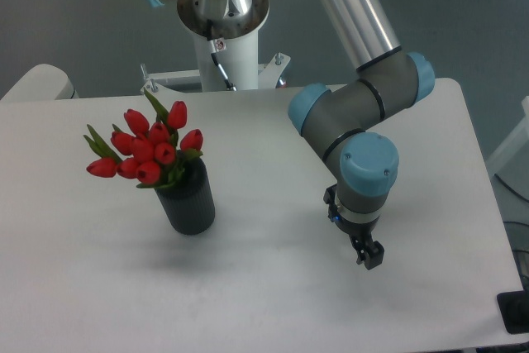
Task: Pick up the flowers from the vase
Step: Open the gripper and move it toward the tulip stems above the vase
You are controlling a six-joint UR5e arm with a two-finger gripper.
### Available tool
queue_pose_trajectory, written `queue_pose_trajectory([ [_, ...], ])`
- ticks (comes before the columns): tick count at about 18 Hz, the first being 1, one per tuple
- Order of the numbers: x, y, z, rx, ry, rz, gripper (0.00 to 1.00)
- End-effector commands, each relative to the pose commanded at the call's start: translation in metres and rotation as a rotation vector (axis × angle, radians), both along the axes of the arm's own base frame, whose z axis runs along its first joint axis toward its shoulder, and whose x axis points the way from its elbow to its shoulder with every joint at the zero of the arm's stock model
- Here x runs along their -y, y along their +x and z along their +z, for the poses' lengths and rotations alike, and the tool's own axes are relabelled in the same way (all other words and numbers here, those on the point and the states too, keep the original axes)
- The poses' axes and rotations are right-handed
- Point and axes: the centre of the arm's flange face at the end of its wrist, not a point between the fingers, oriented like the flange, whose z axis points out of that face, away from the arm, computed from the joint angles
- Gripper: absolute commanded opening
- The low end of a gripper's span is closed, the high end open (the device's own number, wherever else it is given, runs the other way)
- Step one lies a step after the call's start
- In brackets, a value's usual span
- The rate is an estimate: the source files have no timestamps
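Observation:
The flowers [147,147], a tight bunch of red tulip buds with green leaves, stand in the vase [189,200], a small dark ribbed cylinder upright on the left part of the white table [264,295]. The bunch leans to the left of the vase mouth. My gripper [369,256] hangs from the arm's wrist at the right of the table, well to the right of the vase and just above the table top. It points down and holds nothing. The view is too small to tell the state of its fingers.
The arm's white base column [221,31] stands at the table's back edge, behind the vase. The arm's grey and blue elbow links [355,113] reach over the right half of the table. The table's right edge lies close to the gripper.

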Motion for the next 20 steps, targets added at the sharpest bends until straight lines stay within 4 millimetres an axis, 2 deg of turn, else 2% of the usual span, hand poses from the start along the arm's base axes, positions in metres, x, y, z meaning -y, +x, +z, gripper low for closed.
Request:
queue_pose_trajectory([
  [2,0.018,0.005,0.024,0.084,0.150,0.032,1.00],
  [5,0.050,0.019,0.039,0.172,0.273,0.070,1.00],
  [11,0.062,0.075,0.090,0.328,0.347,0.073,1.00],
  [13,0.065,0.094,0.101,0.393,0.390,0.075,1.00],
  [17,0.072,0.126,0.106,0.468,0.485,0.073,1.00],
  [20,0.080,0.141,0.097,0.498,0.485,0.087,1.00],
])
